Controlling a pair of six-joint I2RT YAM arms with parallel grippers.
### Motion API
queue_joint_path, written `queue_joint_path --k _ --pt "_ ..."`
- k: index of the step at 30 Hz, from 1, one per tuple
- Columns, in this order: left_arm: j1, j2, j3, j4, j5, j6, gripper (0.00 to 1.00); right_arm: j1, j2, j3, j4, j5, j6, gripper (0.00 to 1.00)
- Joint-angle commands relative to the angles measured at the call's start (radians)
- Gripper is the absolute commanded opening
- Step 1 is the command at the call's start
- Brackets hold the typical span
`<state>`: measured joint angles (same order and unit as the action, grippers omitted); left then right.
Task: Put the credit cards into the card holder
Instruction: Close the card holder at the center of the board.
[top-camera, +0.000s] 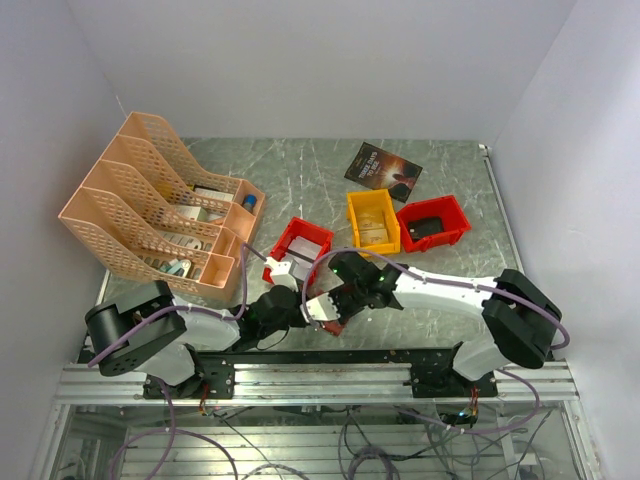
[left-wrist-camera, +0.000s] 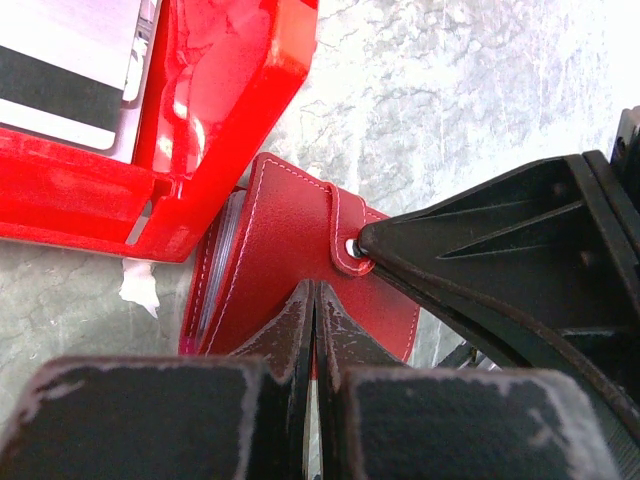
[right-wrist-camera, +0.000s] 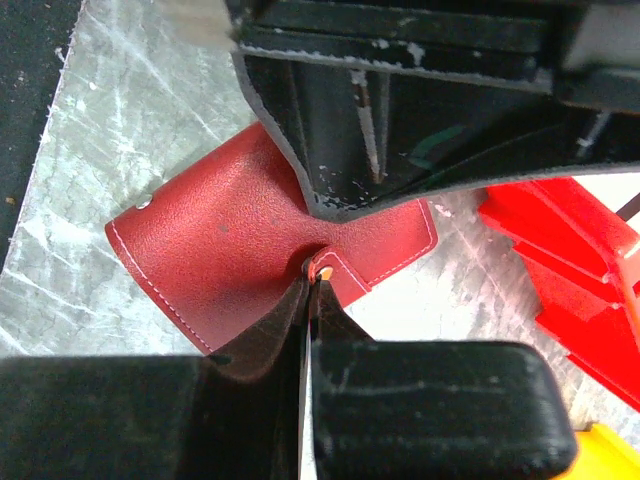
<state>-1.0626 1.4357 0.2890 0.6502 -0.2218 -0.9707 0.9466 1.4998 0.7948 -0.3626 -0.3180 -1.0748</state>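
Observation:
The dark-red card holder (left-wrist-camera: 285, 255) lies on the table near the front edge, between both grippers (top-camera: 325, 312). My left gripper (left-wrist-camera: 315, 300) is shut, its fingertips pressing on top of the card holder. From the opposite side, my right gripper (right-wrist-camera: 318, 272) is shut on the snap tab (right-wrist-camera: 335, 268), fingertips pinched at the stud. In the left wrist view, pale inner pockets show at the card holder's left edge. The credit cards (left-wrist-camera: 60, 85), whitish with a black stripe, lie in the red bin (left-wrist-camera: 215, 110) right behind it; in the top view they are pale patches (top-camera: 308, 243).
A peach file organiser (top-camera: 160, 205) fills the left. A yellow bin (top-camera: 372, 220) and a second red bin (top-camera: 433, 222) stand behind the right arm. A dark booklet (top-camera: 383, 165) lies at the back. The card bin (top-camera: 290, 250) almost touches the card holder.

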Motion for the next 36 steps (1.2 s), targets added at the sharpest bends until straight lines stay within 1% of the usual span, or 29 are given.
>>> queue_joint_path --k 1,9,18,23,30,36 --pt "0.004 0.027 0.002 -0.024 0.007 0.003 0.07 0.046 -0.004 -0.035 -0.043 0.007 -0.029 0.0" --pt "0.013 0.022 -0.012 0.022 0.029 -0.021 0.07 0.12 -0.006 -0.071 -0.054 0.088 -0.069 0.0" --pt "0.036 0.012 -0.034 0.085 0.062 -0.061 0.07 0.16 -0.007 -0.12 -0.066 0.132 -0.106 0.0" --pt "0.043 -0.019 -0.026 0.081 0.068 -0.081 0.08 0.185 0.006 -0.137 -0.069 0.158 -0.124 0.0" --pt "0.045 -0.053 0.03 0.037 0.073 -0.082 0.08 0.198 0.026 -0.144 -0.074 0.177 -0.135 0.0" --pt "0.046 0.015 0.072 0.033 0.088 -0.075 0.07 0.207 0.038 -0.144 -0.077 0.186 -0.138 0.0"
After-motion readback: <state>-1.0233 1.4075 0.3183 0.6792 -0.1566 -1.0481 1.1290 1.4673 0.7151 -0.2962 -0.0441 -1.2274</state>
